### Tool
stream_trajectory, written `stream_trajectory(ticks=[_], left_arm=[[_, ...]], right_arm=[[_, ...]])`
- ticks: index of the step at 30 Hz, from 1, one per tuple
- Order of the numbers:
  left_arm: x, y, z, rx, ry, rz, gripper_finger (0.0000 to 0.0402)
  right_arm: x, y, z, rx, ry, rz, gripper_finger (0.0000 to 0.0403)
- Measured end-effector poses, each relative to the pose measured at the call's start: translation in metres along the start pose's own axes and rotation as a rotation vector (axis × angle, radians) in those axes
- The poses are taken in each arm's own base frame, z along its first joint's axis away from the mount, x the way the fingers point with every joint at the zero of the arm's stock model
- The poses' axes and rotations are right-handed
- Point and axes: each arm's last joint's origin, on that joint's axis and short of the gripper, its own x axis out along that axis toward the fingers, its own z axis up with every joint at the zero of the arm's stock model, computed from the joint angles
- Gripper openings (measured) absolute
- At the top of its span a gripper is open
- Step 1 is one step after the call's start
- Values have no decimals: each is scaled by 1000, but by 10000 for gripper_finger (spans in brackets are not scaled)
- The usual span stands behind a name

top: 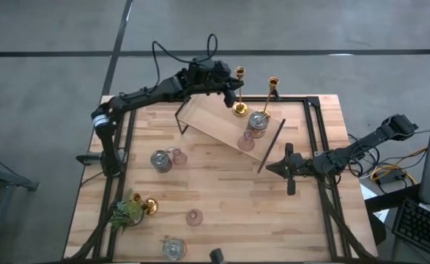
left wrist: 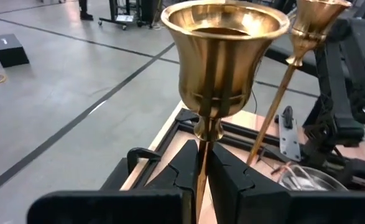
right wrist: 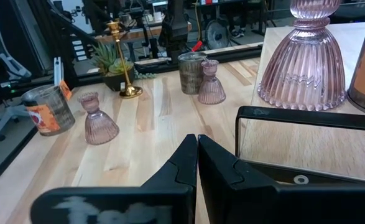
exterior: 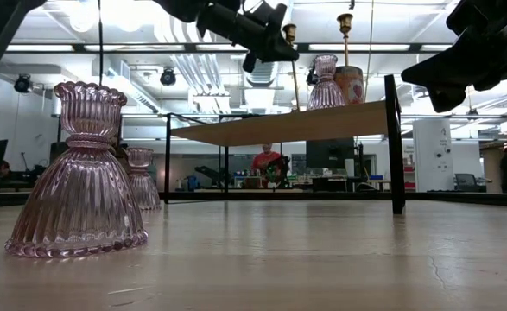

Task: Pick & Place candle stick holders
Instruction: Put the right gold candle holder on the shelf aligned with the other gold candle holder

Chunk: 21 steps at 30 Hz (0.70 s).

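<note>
Here, a gold candlestick (left wrist: 222, 81) is pinched by its thin stem in the left gripper (left wrist: 202, 171), long axis upright, cup end up, base hidden below the fingers in the left wrist view. In the high view it is seen at the shelf's (top: 222, 125) far edge, w/ its base (top: 240, 110) on or just over the shelf; which, cannot be told. A 2nd gold candlestick (top: 272, 86) is seen just beside it, leaning a little in the left wrist view.

On the shelf, a silvery holder (top: 258, 121) and a pink cup (top: 247, 141) are also set. These are shown from the side in the low view, where the near pink cup (exterior: 79, 177) is seen large.

The right gripper (top: 282, 168) is kept pressed together, nothing held, over the table (top: 229, 191) near the shelf's right end.

The high view shows the rest: a silvery holder (top: 161, 160) touching a pink cup (top: 176, 155), another pink cup (top: 194, 216), a silvery holder (top: 173, 248) at the near edge, and a 3rd gold candlestick (top: 149, 205) partly hidden by a green plant (top: 127, 211).
</note>
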Motion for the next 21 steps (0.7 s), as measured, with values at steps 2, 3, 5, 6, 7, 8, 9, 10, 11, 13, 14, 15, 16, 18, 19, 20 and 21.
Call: stream_trajectory(ticks=[2, 3, 5, 6, 7, 8, 9, 10, 11, 13, 14, 15, 16, 18, 19, 20, 21], left_arm=[[-1, 0, 0, 3, 5, -14, 25], [-1, -1, 0, 6, 6, -16, 26], [-1, -1, -1, 19, 9, -20, 26], [-1, -1, -1, 27, 11, -27, 26], [-1, -1, -1, 36, 12, -35, 26], [-1, -1, -1, 43, 15, -38, 26], [-2, -2, -1, 46, 18, -38, 26], [-3, -2, 0, 48, 22, -38, 26], [-3, -2, -1, 48, 23, -38, 26], [-5, -2, 0, 53, 27, -39, 26], [-7, -2, 0, 65, 34, -39, 26], [-8, -2, 1, 74, 40, -39, 26], [-10, -3, 2, 80, 41, -39, 26], [-11, -3, 2, 82, 44, -38, 26], [-12, -3, 2, 82, 43, -38, 26], [-12, -3, 3, 82, 43, -38, 26], [-12, -3, 3, 82, 43, -38, 26]], right_arm=[[0, 0, 0, 0, 0, 0, 8], [0, 0, 0, 1, 0, 0, 8], [0, 0, -1, 1, 2, -1, 8], [0, 0, -1, 1, 2, -1, 8], [0, 0, -1, 2, 2, 0, 8], [0, 0, -1, 3, 2, -1, 8], [0, 0, -1, 3, 2, -1, 8], [0, 0, -1, 3, 2, -1, 8], [0, 0, -1, 3, 2, -1, 8], [0, 0, -1, 3, 3, -1, 8], [0, 0, -1, 3, 3, -1, 8], [0, 0, -1, 3, 3, -1, 8], [0, 0, -1, 3, 3, -1, 8], [0, 0, -1, 3, 2, -2, 8], [0, 0, -1, 3, 3, -2, 8], [0, 0, -1, 3, 2, -2, 8], [0, 0, -1, 4, 1, -2, 8]])
